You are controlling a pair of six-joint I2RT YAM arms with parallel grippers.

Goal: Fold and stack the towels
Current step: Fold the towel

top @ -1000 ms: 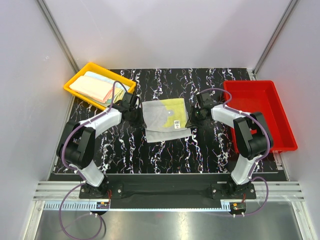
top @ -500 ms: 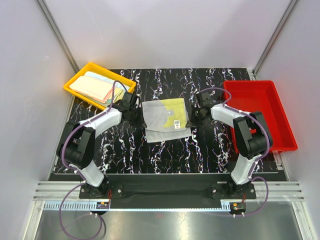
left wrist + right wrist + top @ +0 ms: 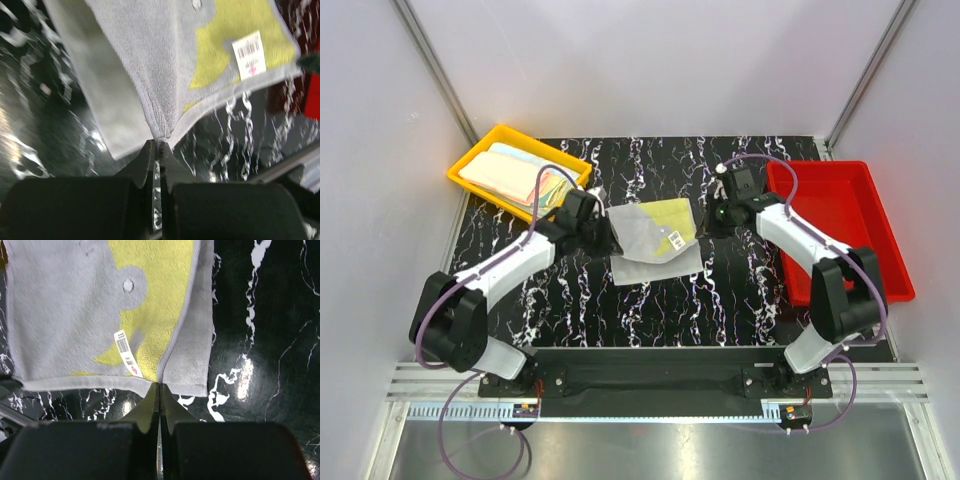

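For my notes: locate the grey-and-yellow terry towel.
Top view: the towel is mid-table over the black marbled tabletop, its side edges pinched by the left gripper and the right gripper.

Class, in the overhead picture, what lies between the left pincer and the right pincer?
The grey and yellow terry towel spans that stretch, its edges pinched by the left pincer and right pincer; the top external view shows it.

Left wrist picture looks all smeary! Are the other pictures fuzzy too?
Left wrist: blurry, the grey and yellow towel and the marble table smear into streaks. Right wrist: sharp, with a shiny patch of glare on the table. Top external: sharp and evenly lit.
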